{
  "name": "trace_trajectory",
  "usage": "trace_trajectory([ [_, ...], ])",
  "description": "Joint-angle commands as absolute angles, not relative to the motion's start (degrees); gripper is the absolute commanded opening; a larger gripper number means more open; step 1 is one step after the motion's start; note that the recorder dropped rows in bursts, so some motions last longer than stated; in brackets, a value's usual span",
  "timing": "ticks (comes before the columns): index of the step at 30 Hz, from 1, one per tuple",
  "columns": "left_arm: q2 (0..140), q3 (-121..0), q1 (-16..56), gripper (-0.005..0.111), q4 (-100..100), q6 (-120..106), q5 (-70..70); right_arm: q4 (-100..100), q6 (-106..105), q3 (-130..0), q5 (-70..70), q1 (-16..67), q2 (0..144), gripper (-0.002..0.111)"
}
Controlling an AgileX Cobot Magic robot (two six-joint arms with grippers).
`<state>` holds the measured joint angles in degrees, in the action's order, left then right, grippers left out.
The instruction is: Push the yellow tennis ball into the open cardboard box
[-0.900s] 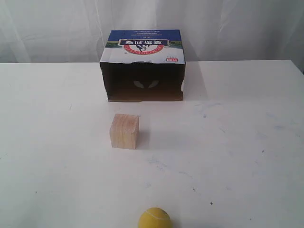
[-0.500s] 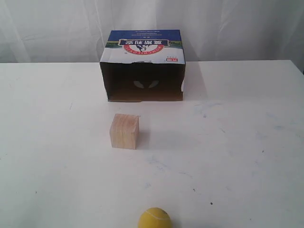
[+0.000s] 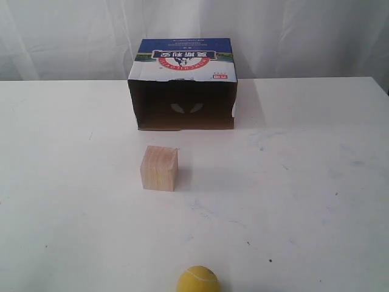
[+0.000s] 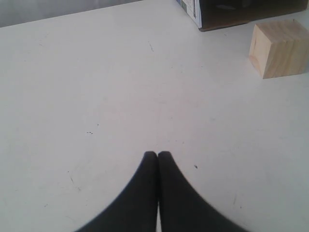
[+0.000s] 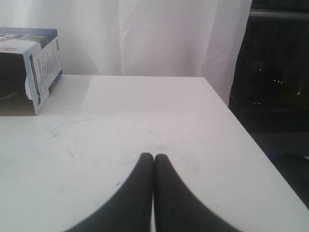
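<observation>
The yellow tennis ball [image 3: 198, 280] rests at the table's near edge in the exterior view, partly cut off by the frame. The open cardboard box [image 3: 183, 85] lies at the back of the table, its dark opening facing the ball; its corner shows in the left wrist view [image 4: 241, 10] and its side in the right wrist view [image 5: 29, 67]. Neither arm appears in the exterior view. My left gripper [image 4: 157, 154] is shut with nothing in it, over bare table. My right gripper [image 5: 153, 156] is also shut and holds nothing. Neither wrist view shows the ball.
A pale wooden cube [image 3: 159, 168] stands between the ball and the box, slightly left of the ball's line; the left wrist view also catches this cube [image 4: 280, 47]. The white table [image 3: 316, 182] ends at a right edge beside a dark area [image 5: 275, 87]. A white curtain hangs behind.
</observation>
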<state>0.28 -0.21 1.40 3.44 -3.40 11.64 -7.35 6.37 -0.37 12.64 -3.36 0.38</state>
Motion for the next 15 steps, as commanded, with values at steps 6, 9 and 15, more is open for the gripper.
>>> trace_trajectory([
  [6, 0.0, 0.0, 1.2, 0.000, 3.6, -3.0, 11.8, -7.3, 11.7, -0.3, -9.9, -3.7, 0.0, 0.000],
  [9, 0.0, 0.0, 1.2, 0.000, 3.6, -3.0, 11.8, -11.9, 19.4, -4.1, -7.6, -3.7, 0.0, 0.000],
  [15, 0.0, 0.0, 1.2, 0.000, 3.6, -3.0, 11.8, -14.2, 19.1, -14.1, 5.1, -3.7, 1.2, 0.000],
])
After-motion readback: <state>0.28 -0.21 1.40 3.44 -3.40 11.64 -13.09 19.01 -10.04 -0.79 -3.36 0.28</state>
